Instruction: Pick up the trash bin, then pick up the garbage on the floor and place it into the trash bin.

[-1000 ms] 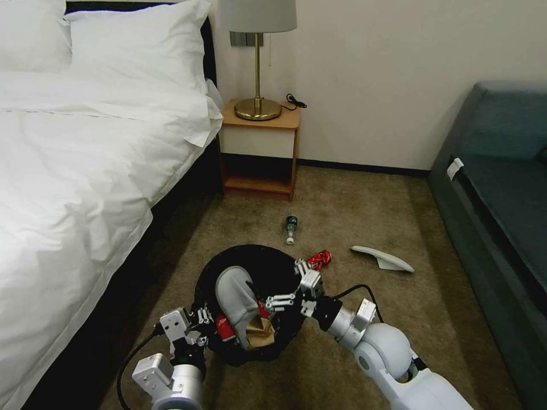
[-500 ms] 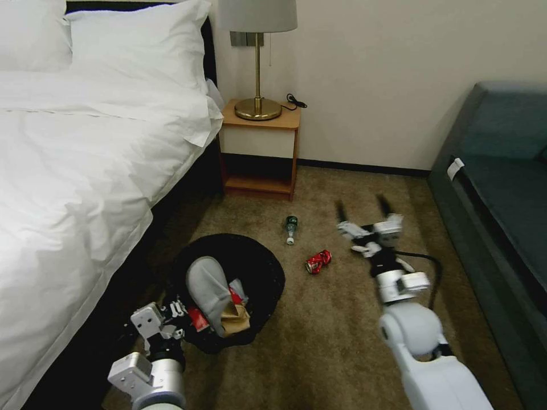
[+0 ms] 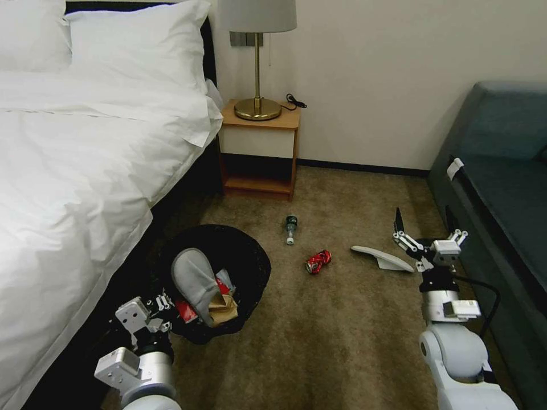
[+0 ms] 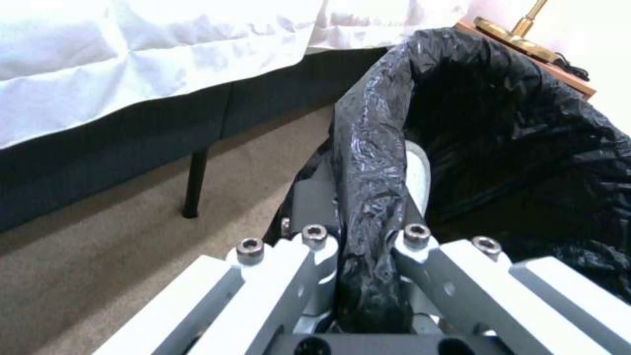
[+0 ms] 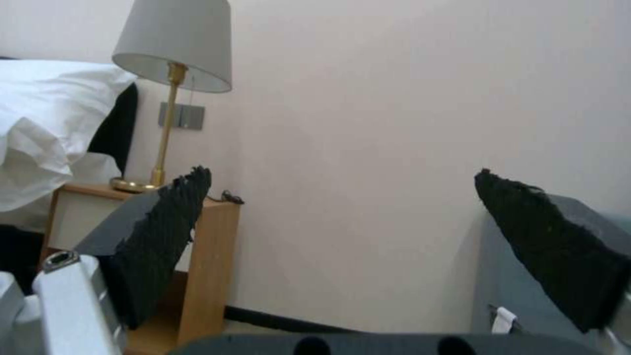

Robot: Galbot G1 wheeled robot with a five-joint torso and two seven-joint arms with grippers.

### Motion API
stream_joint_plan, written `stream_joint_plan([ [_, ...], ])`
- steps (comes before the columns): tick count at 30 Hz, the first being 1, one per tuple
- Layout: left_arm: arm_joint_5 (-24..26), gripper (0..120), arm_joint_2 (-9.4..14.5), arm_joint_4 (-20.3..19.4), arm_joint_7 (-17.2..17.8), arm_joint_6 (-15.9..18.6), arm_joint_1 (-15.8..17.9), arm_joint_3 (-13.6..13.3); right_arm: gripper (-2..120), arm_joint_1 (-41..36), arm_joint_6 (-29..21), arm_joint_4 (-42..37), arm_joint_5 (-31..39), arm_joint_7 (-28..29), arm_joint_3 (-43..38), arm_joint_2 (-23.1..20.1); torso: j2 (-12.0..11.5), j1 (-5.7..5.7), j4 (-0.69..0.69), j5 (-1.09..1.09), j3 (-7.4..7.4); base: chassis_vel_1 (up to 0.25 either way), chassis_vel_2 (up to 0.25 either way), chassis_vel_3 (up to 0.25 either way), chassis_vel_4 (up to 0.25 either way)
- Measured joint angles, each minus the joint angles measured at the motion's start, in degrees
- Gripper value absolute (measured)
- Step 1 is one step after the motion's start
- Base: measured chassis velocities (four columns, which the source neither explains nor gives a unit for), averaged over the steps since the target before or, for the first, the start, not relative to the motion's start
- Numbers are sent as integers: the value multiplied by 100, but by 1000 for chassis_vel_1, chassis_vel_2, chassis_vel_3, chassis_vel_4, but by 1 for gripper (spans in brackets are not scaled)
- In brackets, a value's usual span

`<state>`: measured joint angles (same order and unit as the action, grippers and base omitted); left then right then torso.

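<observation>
1. We found the left gripper (image 4: pixel 368 276) clamped on the bagged rim of the trash bin (image 3: pixel 250 267), beside the bed (image 3: pixel 74 171).
2. The right gripper (image 3: pixel 424 225) was spread wide and empty, above the carpet beside the white slipper (image 3: pixel 383 258).
3. A red can (image 3: pixel 318 261) and green bottle (image 3: pixel 291 228) lay between them.

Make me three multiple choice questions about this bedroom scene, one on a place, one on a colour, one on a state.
1. Where does the crushed can lie?
A. on the carpet
B. on the bed
C. on the nightstand

2. What colour is the bag lining the trash bin?
A. blue
B. black
C. white

3. How do the right gripper's jaws stand?
A. shut on the slipper
B. shut on the can
C. open, empty

Answers: 1 A, it lies between the bottle and the slipper. 2 B, the left gripper pinches a black rim. 3 C, the fingers stand apart.
</observation>
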<state>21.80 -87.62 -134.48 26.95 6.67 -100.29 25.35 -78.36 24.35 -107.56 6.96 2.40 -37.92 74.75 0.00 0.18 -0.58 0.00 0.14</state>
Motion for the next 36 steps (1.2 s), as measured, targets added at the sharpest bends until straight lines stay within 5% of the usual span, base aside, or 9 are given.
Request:
stream_joint_plan([
  [36, 204, 4, 39, -26, 7, -113, -2, 234, 100, 19, 88, 116, 46, -58, 155, 8, 0, -1, 1, 0, -1, -6, 4, 4, -4],
])
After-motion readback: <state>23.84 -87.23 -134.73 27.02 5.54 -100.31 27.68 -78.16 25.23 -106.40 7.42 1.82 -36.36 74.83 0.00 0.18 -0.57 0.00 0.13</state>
